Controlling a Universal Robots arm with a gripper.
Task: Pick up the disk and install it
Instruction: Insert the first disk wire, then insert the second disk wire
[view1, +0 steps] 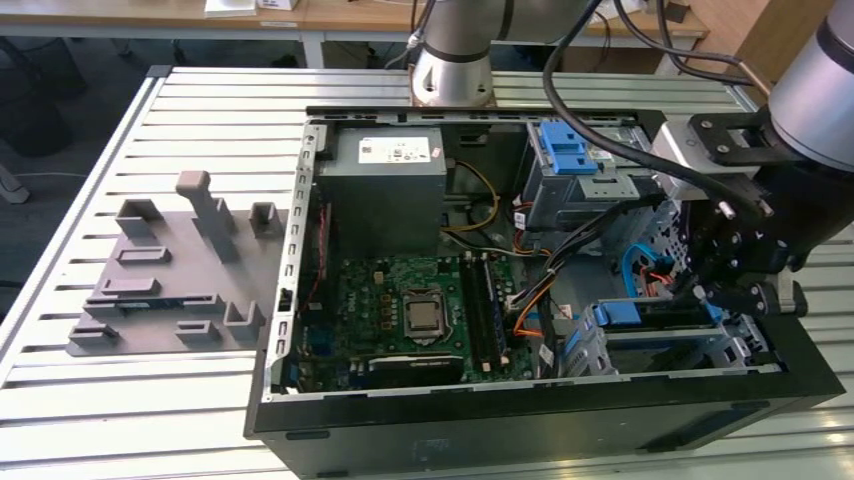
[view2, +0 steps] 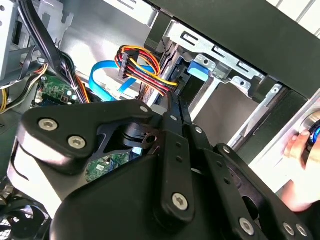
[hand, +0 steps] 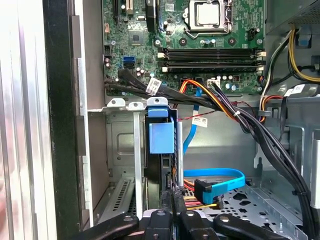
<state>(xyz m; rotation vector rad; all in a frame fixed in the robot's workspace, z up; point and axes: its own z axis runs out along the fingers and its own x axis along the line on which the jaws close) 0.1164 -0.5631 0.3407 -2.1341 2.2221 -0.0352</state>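
Inside open computer case (view1: 534, 405), at lower drive bay: my gripper (hand: 172, 197) pressed together on rear edge of disk (hand: 161, 135), standing on edge in bay slot. Disk seated or nearly; cables (hand: 210, 192) loose beside it.

No legible text; white sticker (view1: 396, 151) on grey box unreadable.

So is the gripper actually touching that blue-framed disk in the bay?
Cannot tell. In the first wrist view the gripper comes right up to the disk, but neither contact nor a gap between them shows plainly.
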